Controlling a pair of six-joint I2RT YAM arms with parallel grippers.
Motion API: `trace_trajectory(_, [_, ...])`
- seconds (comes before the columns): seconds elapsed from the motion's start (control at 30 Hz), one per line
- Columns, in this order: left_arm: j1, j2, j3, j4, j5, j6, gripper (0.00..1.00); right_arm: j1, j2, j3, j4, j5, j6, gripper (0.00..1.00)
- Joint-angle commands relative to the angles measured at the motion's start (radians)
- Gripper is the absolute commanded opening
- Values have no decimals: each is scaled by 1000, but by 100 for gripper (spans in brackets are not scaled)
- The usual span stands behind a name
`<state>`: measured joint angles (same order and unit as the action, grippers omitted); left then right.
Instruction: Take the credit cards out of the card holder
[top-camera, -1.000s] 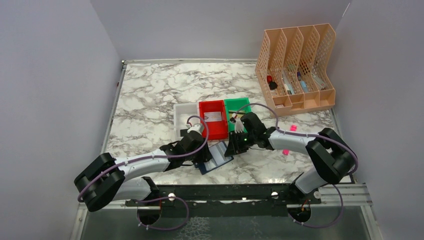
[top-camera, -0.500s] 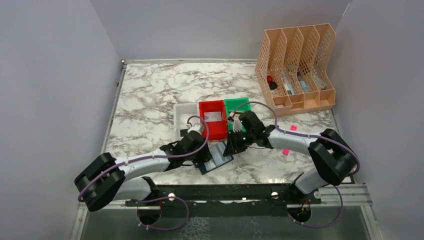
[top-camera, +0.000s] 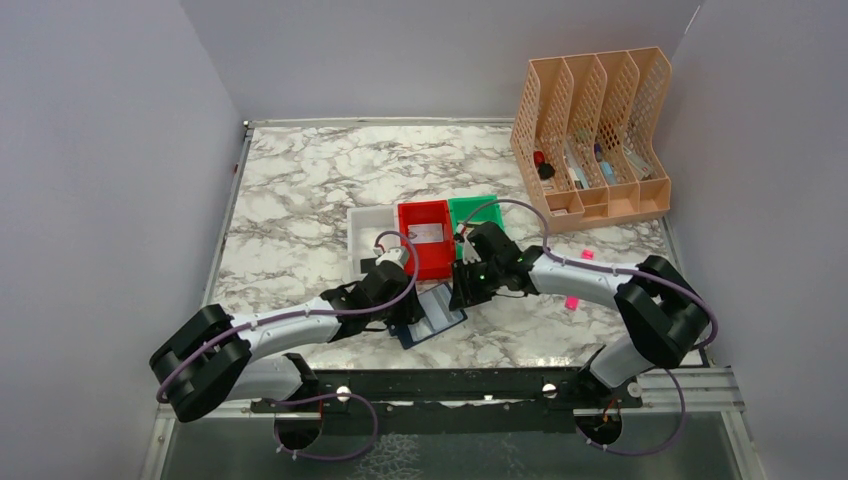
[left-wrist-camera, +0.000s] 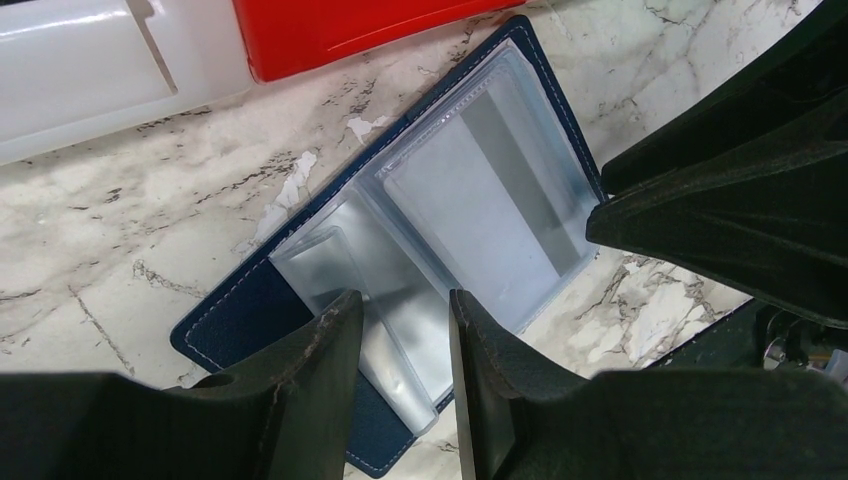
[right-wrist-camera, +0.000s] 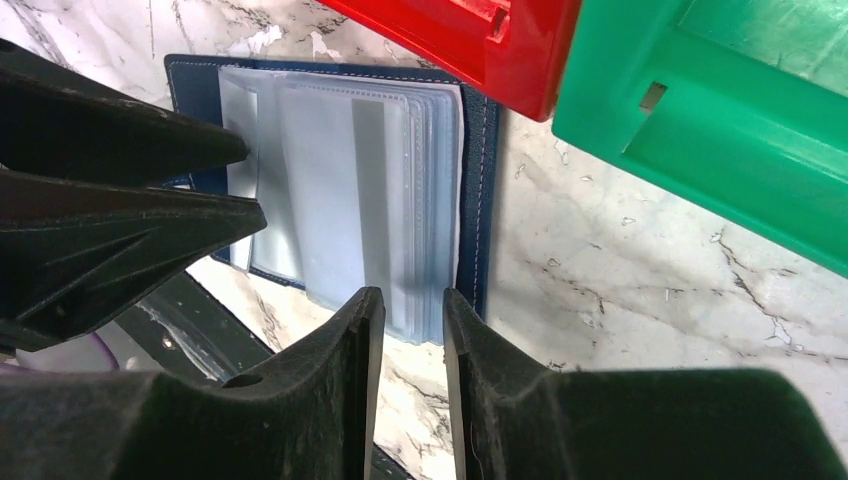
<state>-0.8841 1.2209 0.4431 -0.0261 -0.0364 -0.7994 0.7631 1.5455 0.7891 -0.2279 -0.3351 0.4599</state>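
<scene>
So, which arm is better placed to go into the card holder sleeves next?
Probably the right. The right gripper sits open at the edge of the clear sleeves, holding nothing. The left gripper sits over the other half of the card holder, apparently steadying it.

1. Top external: high behind the arm bases, facing down over the whole table (top-camera: 300, 190).
2. Left wrist: close, looking past the left gripper (left-wrist-camera: 403, 310).
3. Right wrist: close, past the right gripper (right-wrist-camera: 412, 300); both wrist views share the card holder (left-wrist-camera: 230, 320) beyond the fingertips.

Card holder (left-wrist-camera: 235, 322) matt, stitched leather-look — sleeves (left-wrist-camera: 480, 200) glossy clear plastic; red bin (right-wrist-camera: 450, 35) smooth plastic; table (left-wrist-camera: 110, 220) polished marble-look
</scene>
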Motion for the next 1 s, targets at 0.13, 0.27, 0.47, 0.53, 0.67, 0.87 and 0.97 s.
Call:
trace_trajectory(0.13, [-1,-26,19,-47,-39,22,41,25,16,21,6,4,-4,34])
trace_trajectory(0.27, [-1,-40,15,-57,-39,16,41,35,41,25,24,-8,3,33])
trace_trajectory(0.47, [0,-78,5,-86,-44,12,41,44,55,31,18,19,6,28])
trace_trajectory(0.53, [0,-87,5,-105,-46,14,41,51,48,39,-1,50,6,27])
trace_trajectory(0.67, [-1,-93,2,-141,-46,18,41,83,31,81,-95,166,2,27])
trace_trajectory(0.87, [-1,-97,-9,-166,-47,14,41,104,26,106,-125,228,-6,34])
trace_trajectory(0.97, [-1,-92,-12,-166,-39,16,41,121,53,127,-125,216,-13,34])
